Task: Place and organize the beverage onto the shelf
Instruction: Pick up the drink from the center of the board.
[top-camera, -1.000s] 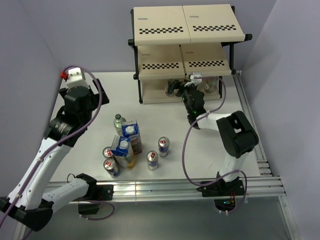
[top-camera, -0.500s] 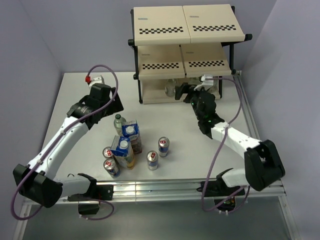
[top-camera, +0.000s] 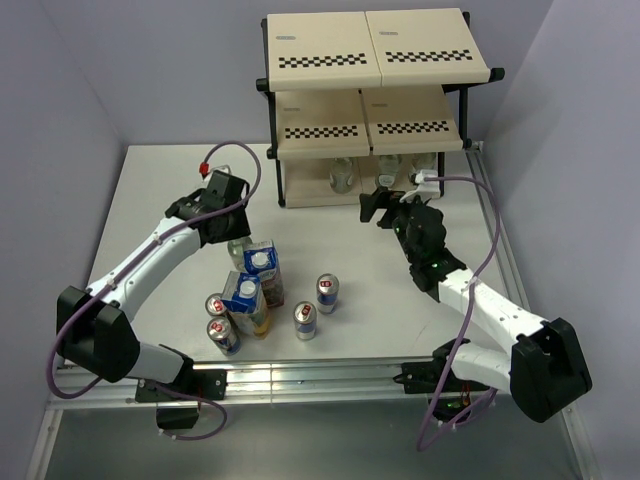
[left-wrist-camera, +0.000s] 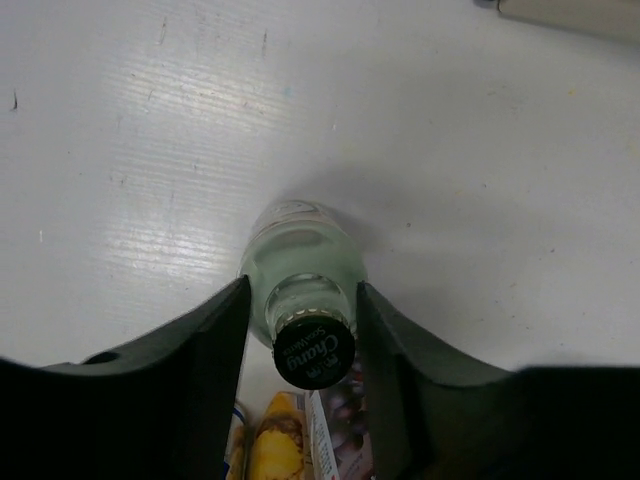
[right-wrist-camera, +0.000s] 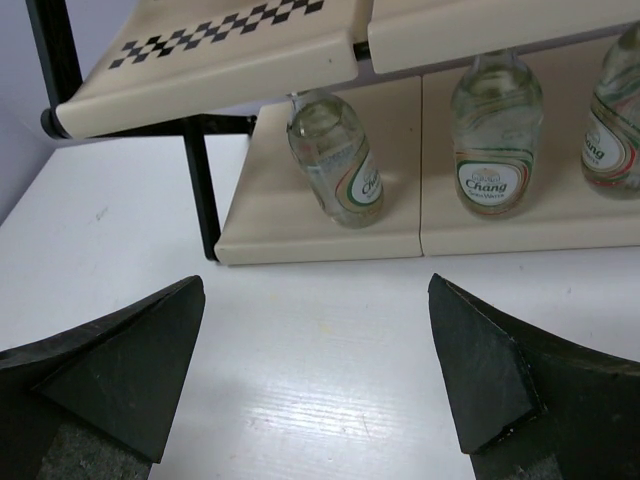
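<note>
A clear bottle (left-wrist-camera: 300, 262) with a black cap stands on the white table, and my left gripper (left-wrist-camera: 301, 290) is shut on its shoulders from above. From overhead that gripper (top-camera: 232, 232) covers most of the bottle (top-camera: 237, 246). Just in front of it stand the purple carton (top-camera: 262, 266) and the yellow carton (top-camera: 244, 297). Several blue-and-silver cans (top-camera: 327, 292) stand around them. Three clear bottles (right-wrist-camera: 335, 160) stand on the bottom tier of the shelf (top-camera: 370, 60). My right gripper (right-wrist-camera: 315, 370) is open and empty, a short way in front of that tier.
The shelf's black frame post (right-wrist-camera: 200, 190) stands left of the bottom board (right-wrist-camera: 320, 238). The middle and top tiers carry nothing I can see. Purple cables loop over both arms. Grey walls close in the table on the left and right.
My left arm swung right and down over the bottle, and its jaws closed on it. My right arm pulled back from the shelf's bottom tier, leaving a bottle there.
</note>
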